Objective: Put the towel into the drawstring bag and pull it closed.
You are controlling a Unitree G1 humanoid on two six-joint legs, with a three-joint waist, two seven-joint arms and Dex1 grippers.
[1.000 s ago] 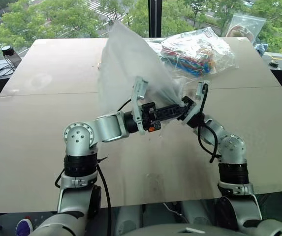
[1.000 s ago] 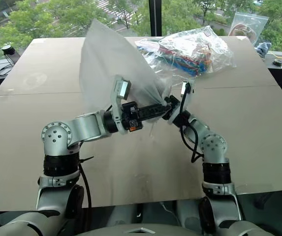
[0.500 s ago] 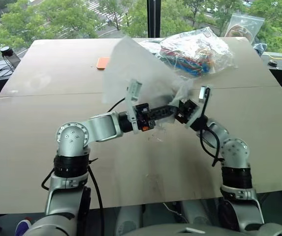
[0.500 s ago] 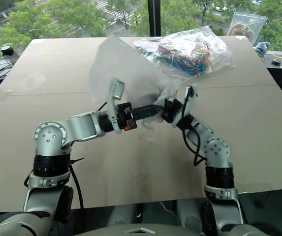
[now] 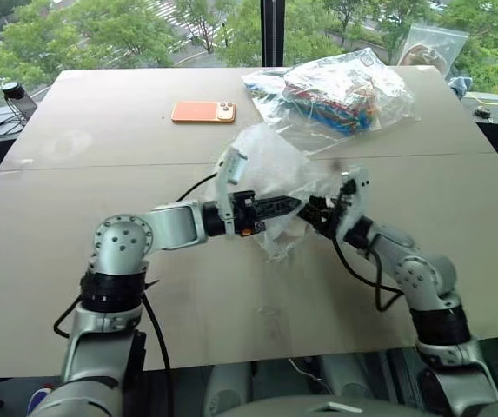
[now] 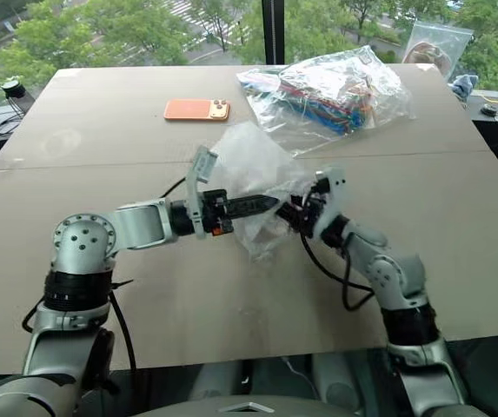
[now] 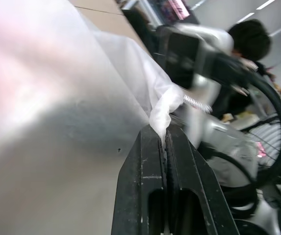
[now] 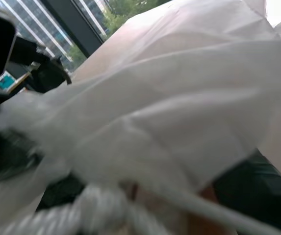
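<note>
- The left gripper (image 5: 290,206) has its two black fingers (image 7: 152,161) pressed together on a fold of the drawstring bag (image 5: 275,174); the thin white fabric comes out from between the tips
- The bag hangs from this grip and spreads away from it, over the table (image 5: 75,208), crumpled and half collapsed; its lower part seems to touch the table just under the fingers
- The right gripper (image 5: 318,213) is just beside the left one, tip nearly against tip, with the bag's edge between them; I cannot tell from the pictures whether its fingers are apart or closed, or whether they hold anything
- Close in front of the right gripper a thick twisted white cord (image 8: 96,205) runs along the gathered fabric
- The towel I cannot make out with certainty; it may be inside, because the bag looks a little filled
- I judge the bag is very light, soft and slippery, so it folds and slides easily; a hold on the gathered mouth or on the cord is safer than on the flat cloth
- An orange phone (image 5: 202,111) and a clear plastic bag (image 5: 344,87) lie well beyond both grippers
</note>
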